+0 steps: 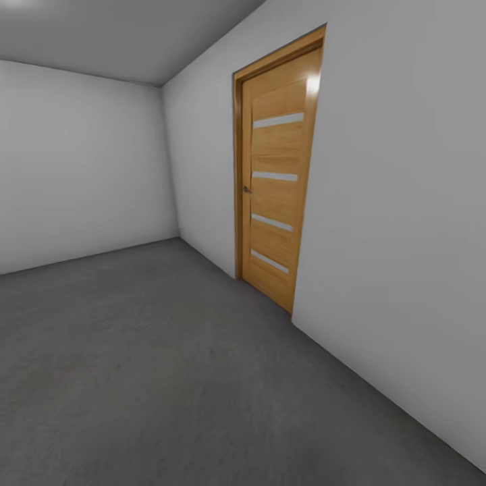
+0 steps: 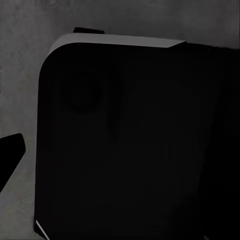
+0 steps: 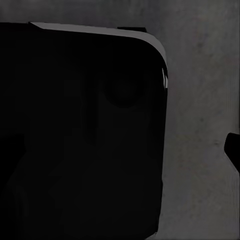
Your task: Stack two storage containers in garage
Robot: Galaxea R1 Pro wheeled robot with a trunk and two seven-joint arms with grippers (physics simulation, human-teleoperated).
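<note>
A: What is seen of the left tool?
B: From the left wrist, a dark fingertip (image 2: 11, 154) is seen at the picture's edge, over the grey floor (image 2: 20, 60). Whether that tool is released or clenched cannot be told. A large black rounded body (image 2: 130, 145), apparently part of the robot, is seen beside it.

A: And the right tool?
B: From the right wrist, a dark fingertip (image 3: 234, 150) is caught at the edge, again over grey floor (image 3: 200, 125). Its state cannot be told either. The same kind of black rounded body (image 3: 80, 135) is seen next to it, with a lighter strip along its upper rim.

A: What is shown from the head?
B: A bare room is shown: the garage. A wooden door (image 1: 275, 175) with four pale horizontal slats is set in the white wall (image 1: 391, 223) and is shut. Another white wall (image 1: 81, 162) is met at a corner left of the door. The rough dark grey floor (image 1: 169, 364) is spread out in front of the door. A grey ceiling (image 1: 121, 34) is seen above the door.

A: Where are the containers?
B: Their place cannot be told from these views.
</note>
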